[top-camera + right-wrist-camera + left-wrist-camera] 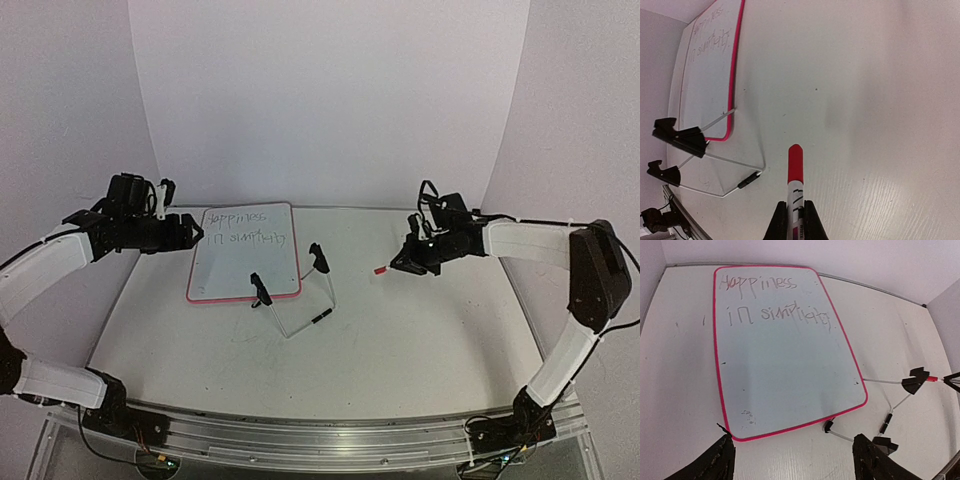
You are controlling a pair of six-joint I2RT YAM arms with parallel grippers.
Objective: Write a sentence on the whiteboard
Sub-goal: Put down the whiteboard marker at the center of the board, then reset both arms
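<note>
The whiteboard [245, 268] [785, 365] [707, 85], white with a pink rim, lies left of the table's middle. The sentence [243, 228] [775, 300] [710, 37] fills two handwritten lines at its far end. My left gripper [194, 232] [792, 440] hovers at the board's left edge. It is open, its dark fingers [720, 460] stand wide apart and nothing is between them. My right gripper [402, 264] [795, 215] is to the right of the board, shut on a red-capped white marker [380, 270] [795, 167] that points toward the board.
A wire stand [300, 318] [900, 401] [715, 172] with black clips [319, 259] [682, 137] sits at the board's near right corner, between the board and the marker. Bare white tabletop [420, 340] lies in front of and to the right of it. Walls close the back and sides.
</note>
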